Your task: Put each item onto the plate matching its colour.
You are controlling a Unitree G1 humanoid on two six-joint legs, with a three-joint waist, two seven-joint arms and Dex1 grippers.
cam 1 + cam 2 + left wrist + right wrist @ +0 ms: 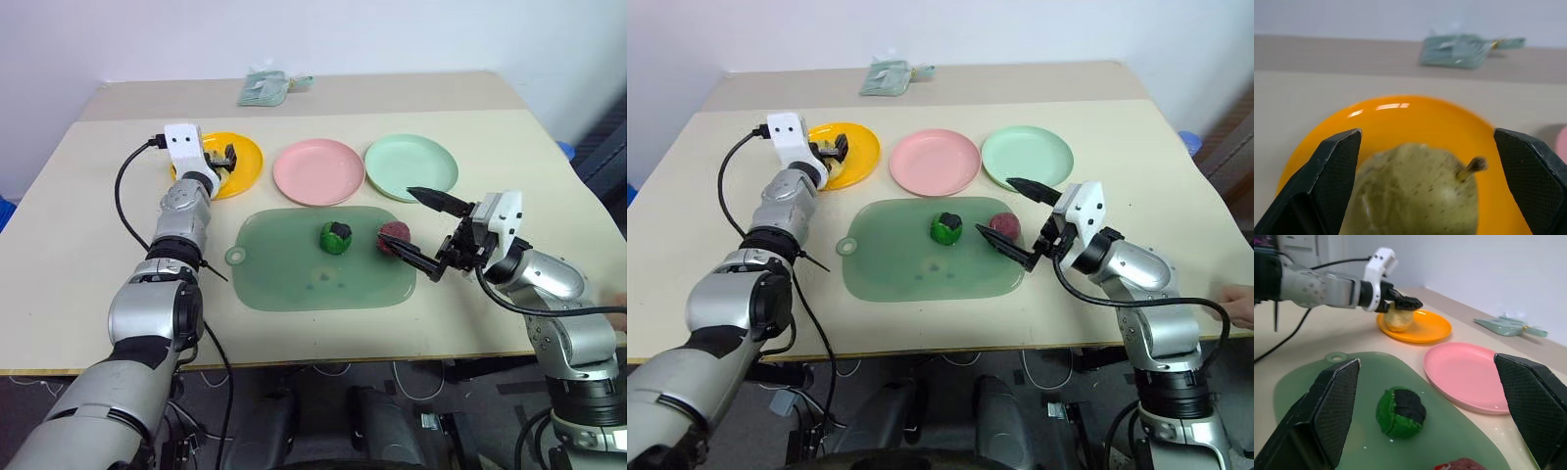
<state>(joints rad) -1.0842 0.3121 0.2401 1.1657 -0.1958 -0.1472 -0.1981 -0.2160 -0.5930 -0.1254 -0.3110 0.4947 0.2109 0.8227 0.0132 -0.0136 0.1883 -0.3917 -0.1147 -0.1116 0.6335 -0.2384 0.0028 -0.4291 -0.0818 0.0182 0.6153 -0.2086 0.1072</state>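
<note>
I am seeing my left hand (pixel 1425 191) reaching far over the orange-yellow plate (pixel 247 157), at the far left of the worktop (pixel 88 245). Its two black fingers (pixel 1334 171) are standing apart on either side of the pale yellow item (pixel 1415 191), which is sitting on this plate with its small stem sticking up; from the wrist view I cannot tell if the fingers are touching it, so I am calling the hand released, not clenched. My right hand (pixel 423 228) is hovering at the right end of the translucent green mat (pixel 294 274), with its fingers spread wide and holding nothing. The dark red-pink item (pixel 394 237) is lying on the mat just beside the near finger of this hand, at the mat's right edge. The green item with a dark patch (pixel 336 236) is lying on the mat too, near the middle, just left of the red-pink one. The pink plate (pixel 318 171) and the pale mint green plate (pixel 411 164) are standing in one row to the right of the orange-yellow plate, beyond the mat. A pale green packet (pixel 263 88) is lying at the far edge of the worktop.
</note>
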